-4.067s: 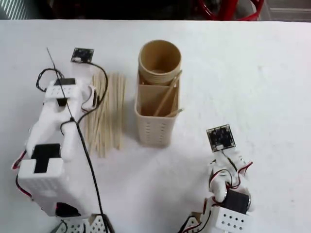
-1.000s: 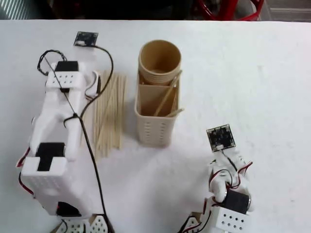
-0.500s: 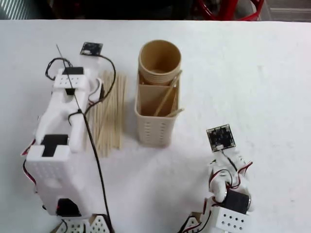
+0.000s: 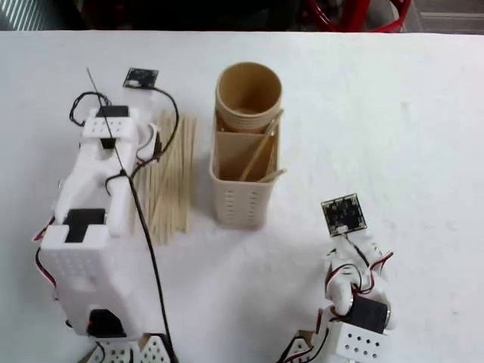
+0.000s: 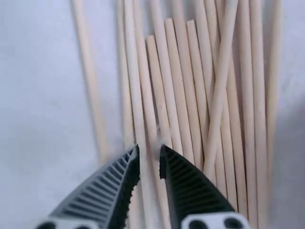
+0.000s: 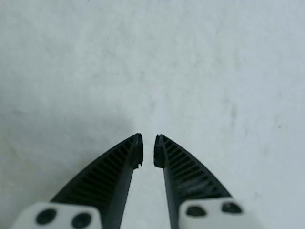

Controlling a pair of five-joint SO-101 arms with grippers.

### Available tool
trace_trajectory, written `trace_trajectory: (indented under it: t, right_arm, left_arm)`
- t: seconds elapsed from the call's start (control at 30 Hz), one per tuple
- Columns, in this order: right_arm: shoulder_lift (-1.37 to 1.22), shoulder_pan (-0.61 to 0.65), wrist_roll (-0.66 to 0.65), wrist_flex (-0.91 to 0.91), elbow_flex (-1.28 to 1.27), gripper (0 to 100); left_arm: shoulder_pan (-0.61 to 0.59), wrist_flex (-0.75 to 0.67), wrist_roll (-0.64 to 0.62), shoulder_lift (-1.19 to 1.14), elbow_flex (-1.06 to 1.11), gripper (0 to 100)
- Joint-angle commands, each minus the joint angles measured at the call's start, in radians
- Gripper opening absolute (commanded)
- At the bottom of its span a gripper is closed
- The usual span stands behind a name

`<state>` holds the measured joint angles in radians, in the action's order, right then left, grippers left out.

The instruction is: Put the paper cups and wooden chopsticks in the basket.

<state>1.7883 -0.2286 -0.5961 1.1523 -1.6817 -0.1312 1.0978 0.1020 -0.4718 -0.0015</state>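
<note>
— Left gripper, what is it doing?
— It is down on the pile of wooden chopsticks. Its fingers are close together but do not pinch any of them.
— Where is the pile?
— Flat on the white table, just beside the basket. Part of it is under the left arm.
— What is in the basket?
— Paper cups, one inside the other, stand in the far part. In the near part lean two sticks.
— And the right gripper?
— It points down at the table, well away from the basket. Its fingers are almost pressed together, with nothing between.
</note>
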Motion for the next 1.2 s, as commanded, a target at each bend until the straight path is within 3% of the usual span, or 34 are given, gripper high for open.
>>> trace_trajectory:
  t: [0.0, 0.27, 0.47, 0.73, 0.93, 1.17]
  right_arm:
    - [0.005, -0.004, -0.005, 0.004, -0.009, 5.7]
    - [0.005, -0.004, -0.005, 0.004, -0.009, 5.7]
    - [0.005, -0.004, -0.005, 0.004, -0.009, 5.7]
    - [0.005, -0.004, -0.005, 0.004, -0.009, 5.7]
    - [0.005, -0.004, -0.005, 0.004, -0.009, 5.7]
    - [0.005, -0.004, -0.005, 0.004, -0.009, 5.7]
  left_arm:
    - [-0.005, -0.014, 0.015, -0.016, -0.017, 9]
    - [-0.002, -0.005, 0.041, -0.033, -0.017, 9]
    - [0.002, 0.087, 0.034, -0.035, -0.009, 10]
    - [0.008, 0.092, 0.023, -0.036, -0.008, 16]
    - [0.008, 0.092, 0.021, -0.036, -0.008, 7]
    - [0.008, 0.091, 0.025, -0.031, -0.008, 6]
